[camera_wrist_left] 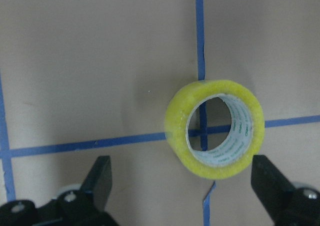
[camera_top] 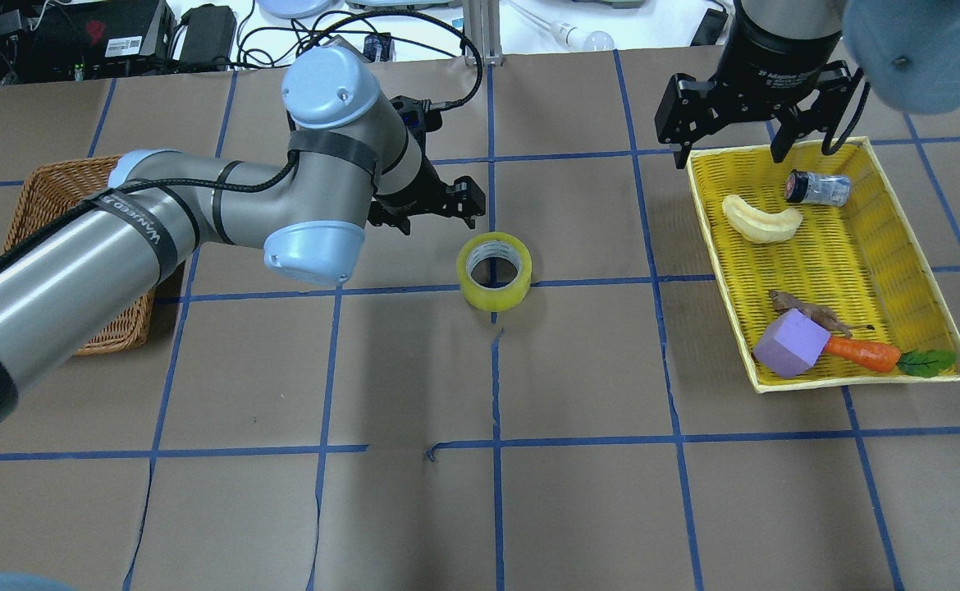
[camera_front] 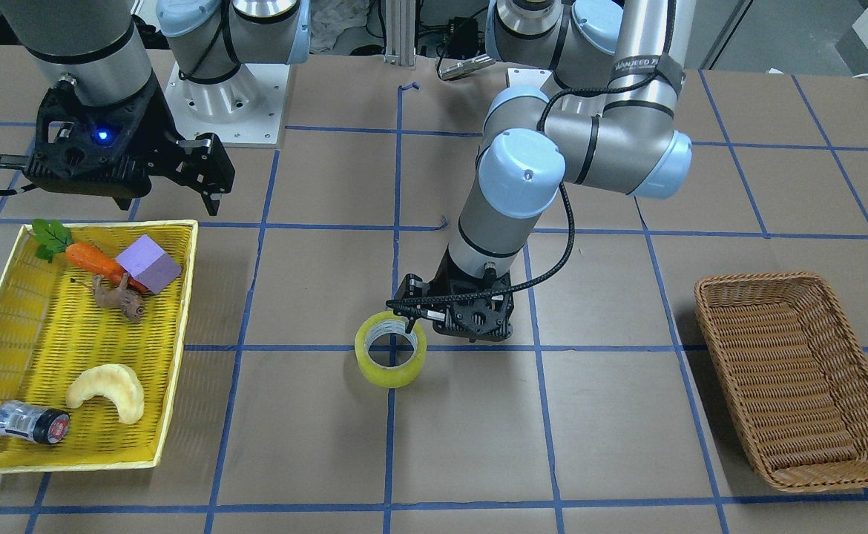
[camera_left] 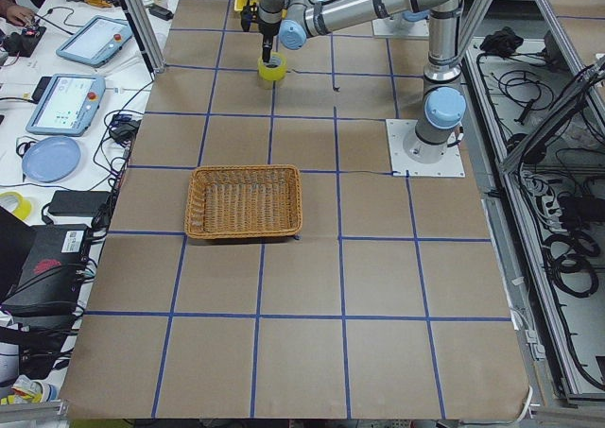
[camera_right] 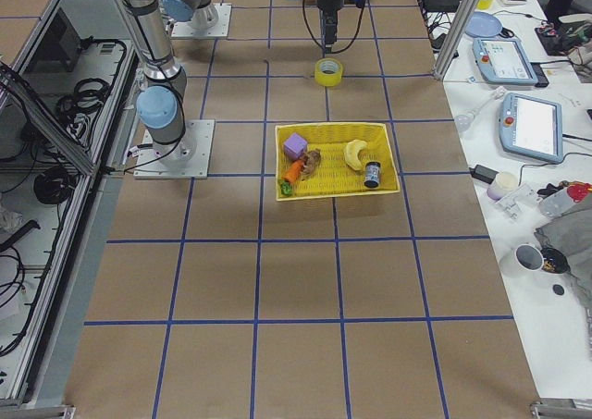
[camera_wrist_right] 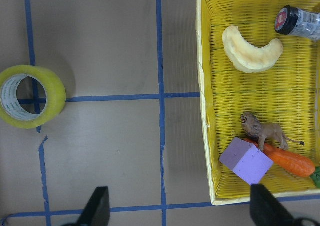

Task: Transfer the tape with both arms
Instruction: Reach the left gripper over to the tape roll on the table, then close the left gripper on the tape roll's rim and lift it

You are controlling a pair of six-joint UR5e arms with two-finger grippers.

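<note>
— Where's the tape [camera_top: 492, 294]?
— Flat at mid-bench [camera_top: 578, 369], on a crossing of blue lines [camera_top: 595, 281]. My left arm [camera_top: 201, 213] is bent at the elbow, wrist pointing down, and the left end effector [camera_top: 435, 205] is spread wide just over the roll, gripping nothing.
— And the right?
— The right end effector [camera_top: 730, 141] hangs spread above the yellow basket [camera_top: 857, 246], on my right side of the bench.

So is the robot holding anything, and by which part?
Nothing is held. The left end effector hangs open by the tape, which lies on the table; the right end effector is open near the yellow basket.
</note>
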